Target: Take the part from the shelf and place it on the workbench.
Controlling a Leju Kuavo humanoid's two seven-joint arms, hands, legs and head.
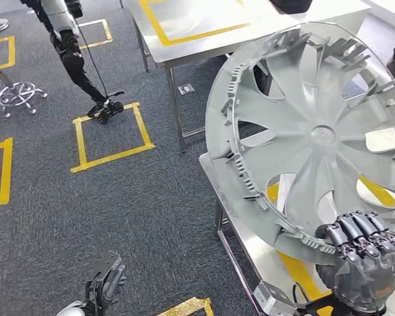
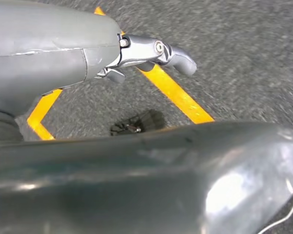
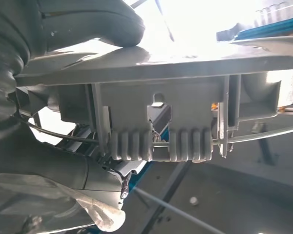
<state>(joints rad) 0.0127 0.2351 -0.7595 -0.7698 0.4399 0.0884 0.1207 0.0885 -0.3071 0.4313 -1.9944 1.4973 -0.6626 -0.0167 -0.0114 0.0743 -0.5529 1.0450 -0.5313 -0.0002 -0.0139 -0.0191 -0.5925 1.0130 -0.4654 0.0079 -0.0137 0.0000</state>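
Right hand (image 1: pixel 367 260) gripping lower rim of grey wheel cover (image 1: pixel 315 135), tilted above bench (image 1: pixel 255 247) at frame right; left hand (image 1: pixel 106 283) empty, fingers loosely apart, lower left over carpet.

A silver-grey wheel cover (image 1: pixel 315 138) with ribbed edging, dark grey speckled carpet (image 1: pixel 135 217), yellow tape squares (image 1: pixel 111 135), a pale grey steel table (image 1: pixel 205 29) striped yellow

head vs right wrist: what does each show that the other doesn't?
Head view alone: the whole wheel cover held tilted over the workbench, the left hand hanging over carpet, yellow floor tape, a second table.
Right wrist view alone: the cover's ribbed rim clips close up.
Both: the right hand gripping the cover's rim.
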